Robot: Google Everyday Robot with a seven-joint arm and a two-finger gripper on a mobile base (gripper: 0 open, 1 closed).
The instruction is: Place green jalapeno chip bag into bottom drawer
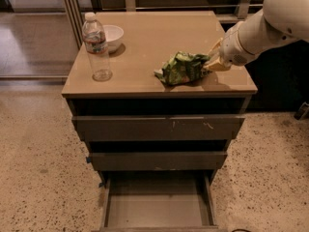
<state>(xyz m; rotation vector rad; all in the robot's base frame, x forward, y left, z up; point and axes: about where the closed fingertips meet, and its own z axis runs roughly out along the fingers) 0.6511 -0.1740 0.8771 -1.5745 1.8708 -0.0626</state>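
The green jalapeno chip bag (181,67) lies crumpled on the tan cabinet top (159,30), near its front right. My gripper (216,61) reaches in from the right on a white arm and sits at the bag's right end, touching or nearly touching it. The bottom drawer (157,208) is pulled out at the foot of the cabinet, and its flat grey floor shows with nothing on it.
A clear water bottle (96,47) stands at the top's left front, with a white bowl (113,36) just behind it. Two flat-fronted grey drawers (159,128) sit above the open one. Speckled floor surrounds the cabinet; a dark unit stands to the right.
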